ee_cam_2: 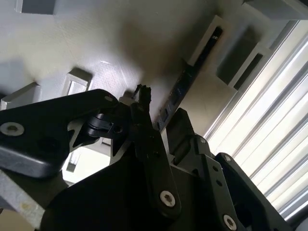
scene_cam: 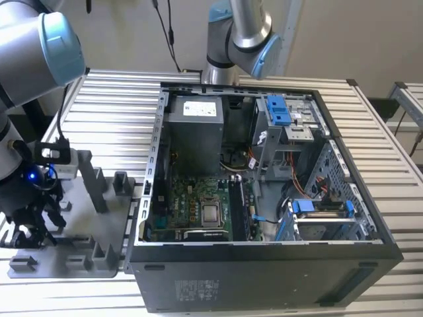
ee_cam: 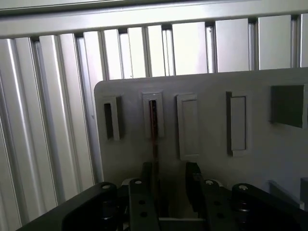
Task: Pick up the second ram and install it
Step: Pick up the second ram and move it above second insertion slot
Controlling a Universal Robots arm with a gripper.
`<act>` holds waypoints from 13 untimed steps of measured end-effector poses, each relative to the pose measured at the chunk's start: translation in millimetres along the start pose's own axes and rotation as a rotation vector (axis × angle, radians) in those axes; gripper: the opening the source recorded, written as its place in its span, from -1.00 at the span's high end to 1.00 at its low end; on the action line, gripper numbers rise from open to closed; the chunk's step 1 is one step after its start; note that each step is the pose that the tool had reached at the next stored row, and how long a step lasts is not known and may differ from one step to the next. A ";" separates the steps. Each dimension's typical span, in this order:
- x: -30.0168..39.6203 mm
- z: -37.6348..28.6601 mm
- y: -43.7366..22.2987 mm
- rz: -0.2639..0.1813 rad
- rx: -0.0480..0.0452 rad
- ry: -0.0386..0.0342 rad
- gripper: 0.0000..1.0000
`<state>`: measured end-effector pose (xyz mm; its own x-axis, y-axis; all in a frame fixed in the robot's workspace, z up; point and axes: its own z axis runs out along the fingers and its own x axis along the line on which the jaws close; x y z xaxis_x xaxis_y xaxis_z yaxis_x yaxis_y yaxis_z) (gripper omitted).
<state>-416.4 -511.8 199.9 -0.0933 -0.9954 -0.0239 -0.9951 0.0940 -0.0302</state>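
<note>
The second ram [ee_cam_2: 186,83] is a thin dark stick standing on edge in a slot of the grey tray [ee_cam_2: 96,43]. In the first wrist view it shows as a narrow dark line [ee_cam: 153,126] in the tray's second slot. My gripper [ee_cam_2: 161,115] hovers just above the tray [scene_cam: 89,224] at the exterior view's left, open, its two black fingers either side of the stick's near end. In the first wrist view the stick runs down close to one finger [ee_cam: 147,179] of the gripper [ee_cam: 169,180]. The gripper [scene_cam: 30,239] hangs over the tray's front corner.
An open computer case [scene_cam: 370,218] lies to the tray's right, with a green motherboard [scene_cam: 192,208] and long black slots [scene_cam: 239,210] inside. Upright posts [scene_cam: 92,181] rise from the tray. A second arm [scene_cam: 238,33] stands behind the case. The table is ribbed aluminium [ee_cam: 43,144].
</note>
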 end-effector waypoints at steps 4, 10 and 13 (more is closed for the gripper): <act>2.2 0.0 -0.2 -0.003 -0.0001 -0.0002 0.16; 2.8 0.3 -0.3 -0.003 -0.0001 0.0002 0.16; 2.8 0.2 -0.3 -0.003 -0.0001 0.0005 0.16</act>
<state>-416.4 -514.6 199.6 -0.0898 -0.9957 -0.0233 -0.9954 0.0905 -0.0301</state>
